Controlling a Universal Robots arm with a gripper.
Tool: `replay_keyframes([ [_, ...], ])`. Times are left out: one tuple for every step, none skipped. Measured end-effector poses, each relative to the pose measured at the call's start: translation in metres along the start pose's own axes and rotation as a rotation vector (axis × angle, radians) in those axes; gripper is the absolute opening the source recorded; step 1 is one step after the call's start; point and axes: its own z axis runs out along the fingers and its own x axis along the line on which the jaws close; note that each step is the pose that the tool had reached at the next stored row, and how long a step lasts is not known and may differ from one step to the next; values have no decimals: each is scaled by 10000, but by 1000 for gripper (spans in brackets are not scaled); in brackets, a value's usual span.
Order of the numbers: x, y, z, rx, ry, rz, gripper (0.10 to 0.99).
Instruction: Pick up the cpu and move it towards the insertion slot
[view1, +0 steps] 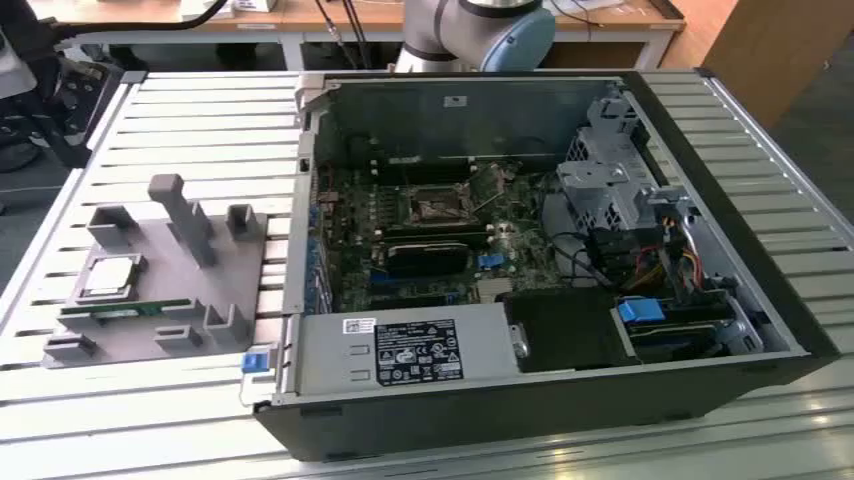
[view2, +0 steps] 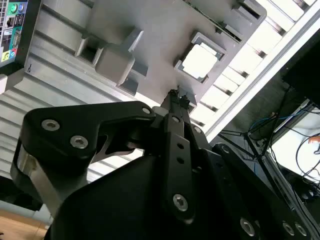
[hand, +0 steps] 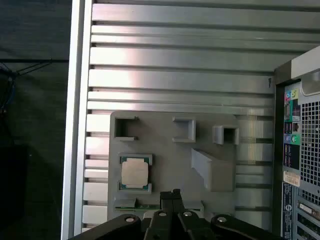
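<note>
I see the cpu (hand: 135, 173) lying flat, silver face up, edges square with its grey holder (hand: 170, 162) on the slatted table (hand: 175, 80). My gripper (hand: 172, 193) hangs near it, jaws clenched on nothing.

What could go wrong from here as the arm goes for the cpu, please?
1. The cpu sits between raised corner clips of the gray holder, with the memory stick close beside; the gripper may snag either.
2. The insertion slot lies deep in the case, between the memory slots; a collision is possible.
</note>
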Motion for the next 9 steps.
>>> replay_keyframes([
  [0,0,0,0,0,0,106],
  [0,0,0,0,0,1,106],
  [0,0,0,0,0,0,106],
  [0,0,0,0,0,0,106],
  [0,0,0,1,1,0,106],
  [3,0,-1,1,2,0,106],
  [8,0,0,0,0,0,106],
  [16,1,0,0,0,2,106],
  [22,1,0,1,0,1,106],
])
